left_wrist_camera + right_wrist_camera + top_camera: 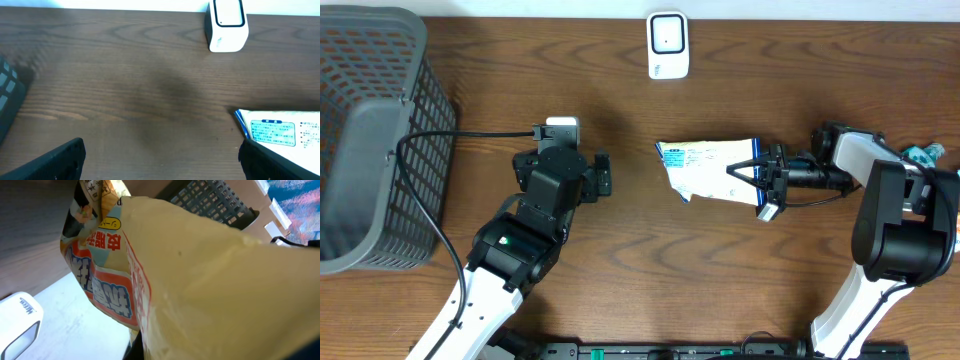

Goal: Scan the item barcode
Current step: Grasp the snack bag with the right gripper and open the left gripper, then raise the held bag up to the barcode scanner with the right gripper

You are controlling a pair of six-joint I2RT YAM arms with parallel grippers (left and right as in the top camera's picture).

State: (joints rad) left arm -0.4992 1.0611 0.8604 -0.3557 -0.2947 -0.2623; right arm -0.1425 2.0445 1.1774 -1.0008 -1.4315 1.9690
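Okay, R arm reaches in from the right edge, w/ the right fingers (765, 170) clamped together on the end of the cleaning wipes packet (705, 168). Packet is above mid-counter, right of centre, pointing lengthwise toward the L arm, white face w/ blue print up in the overhead view. It's held up off the counter, not resting on it. From the R wrist cam the packet's other face fills the shot: cream, w/ red and blue lettering.

White barcode scanner (667, 45) stands at the far edge, near the middle, well apart from the packet. L wrist cam has it top right, w/ the packet's blue-edged corner poking in low right.

Left fingers (60, 160) are spread wide apart, nothing btwn them, just bare wood. L arm sits left of the packet, not touching it.

Grey mesh basket (380, 60) fills the far-left corner, and a black cable (470, 135) runs past its side to the L wrist.
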